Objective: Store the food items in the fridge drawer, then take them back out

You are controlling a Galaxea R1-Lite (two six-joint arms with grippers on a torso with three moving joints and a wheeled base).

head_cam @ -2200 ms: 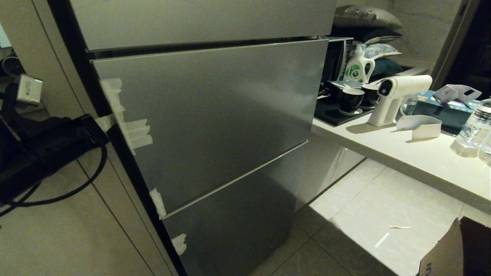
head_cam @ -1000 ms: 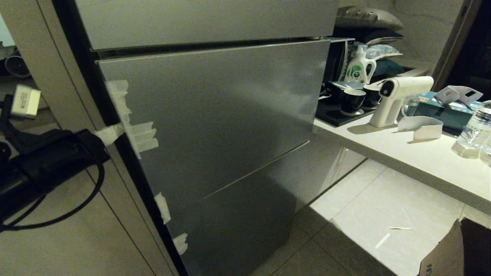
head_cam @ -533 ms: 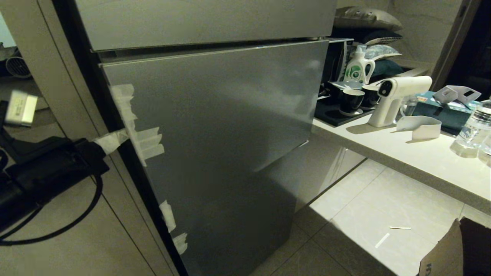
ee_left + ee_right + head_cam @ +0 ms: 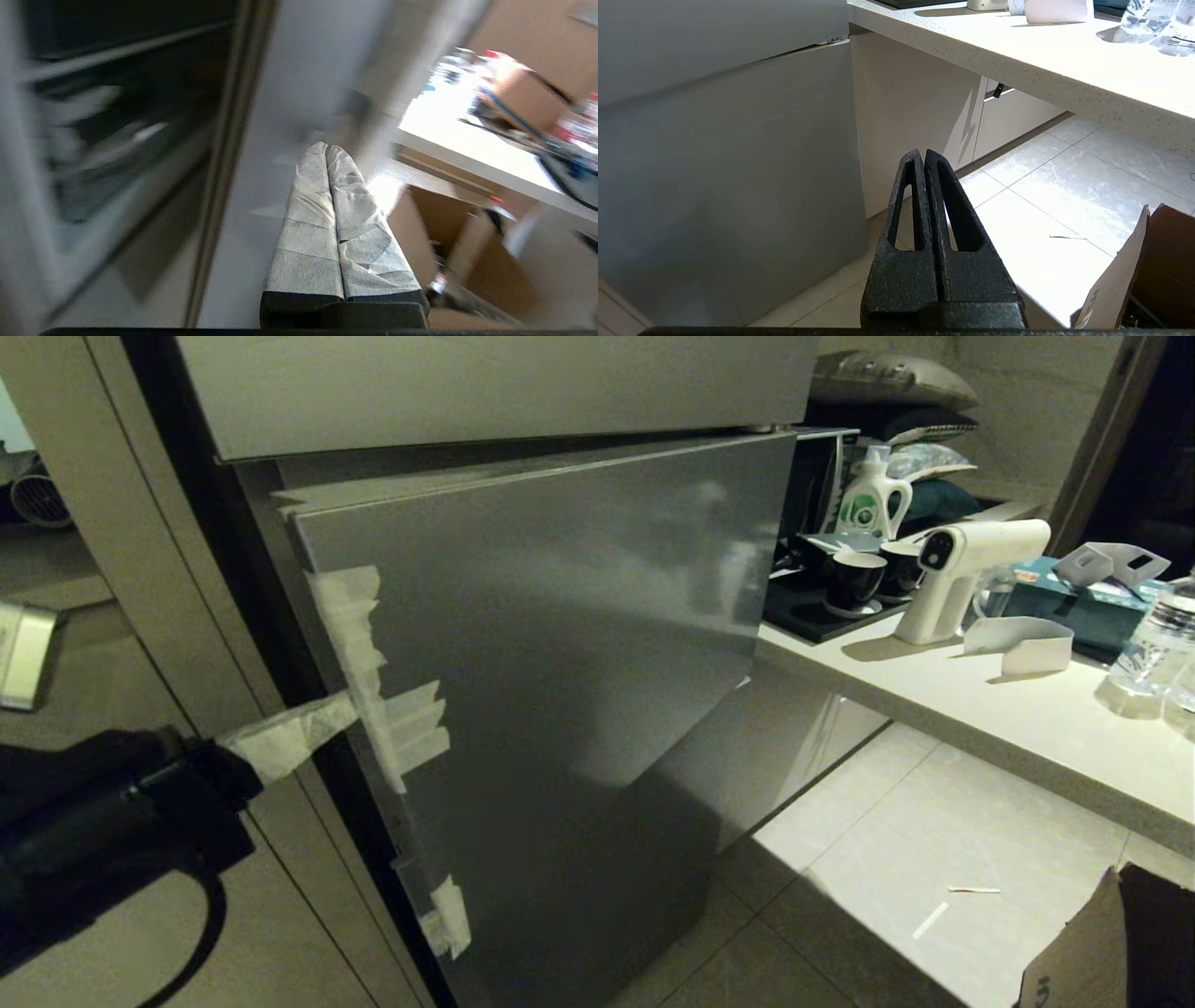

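**Me:** Left gripper [image 4: 289, 733], taped fingers pressed together and holding nothing, is hooked behind the left edge of the grey fridge door [image 4: 560, 644], which has just swung partly open.

**Reply:** Drawer and food?

**Me:** Drawer visible through the opening, food presumably behind that door. Right gripper [image 4: 924, 161] closed, empty, right of the door.

Left arm [image 4: 103, 821] enters from the lower left of the head view, dark-sleeved, with a cable looped beneath it. Left gripper [image 4: 327, 151]: tape-wrapped fingers [image 4: 313, 233] pressed flat together, no gap, extended nearly level ahead of the wrist. Right gripper [image 4: 923, 156]: black fingers [image 4: 952, 210] closed tip to tip, nothing between them, pointing forward, nearly level.
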